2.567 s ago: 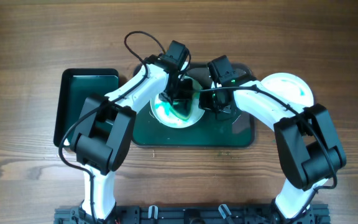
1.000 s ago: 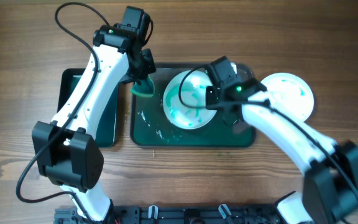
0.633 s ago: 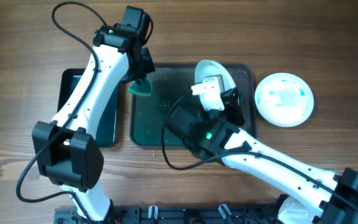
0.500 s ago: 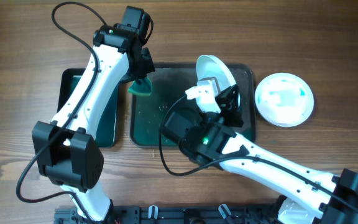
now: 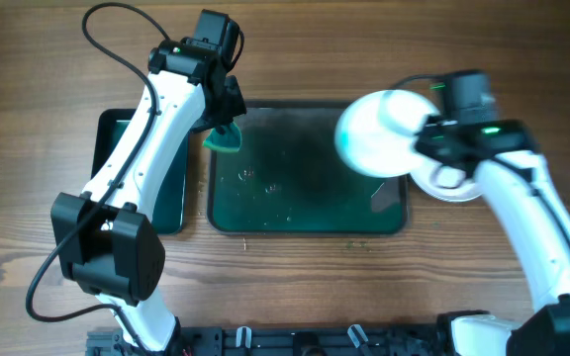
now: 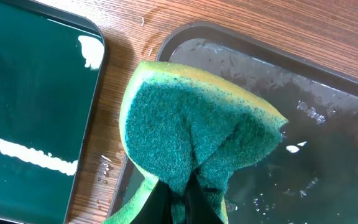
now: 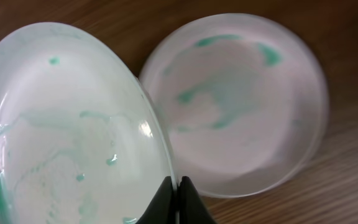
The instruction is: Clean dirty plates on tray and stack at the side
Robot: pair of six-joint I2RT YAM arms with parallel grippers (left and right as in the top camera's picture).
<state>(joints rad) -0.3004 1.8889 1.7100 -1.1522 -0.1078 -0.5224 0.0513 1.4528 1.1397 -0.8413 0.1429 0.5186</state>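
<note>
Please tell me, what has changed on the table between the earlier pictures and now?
The right gripper lifted the smeared plate off the tray and carried it right, toward the second plate on the table. The left gripper keeps the sponge at the tray's far left corner; tray and second plate stayed put.

Two plates (image 7: 73, 124) (image 7: 241, 106), two trays (image 5: 305, 193) (image 5: 117, 163), one sponge (image 5: 228, 139), two arms (image 5: 151, 129) (image 5: 522, 208).

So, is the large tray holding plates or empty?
Empty: the tray shows only droplets; the right gripper holds one plate aloft.
</note>
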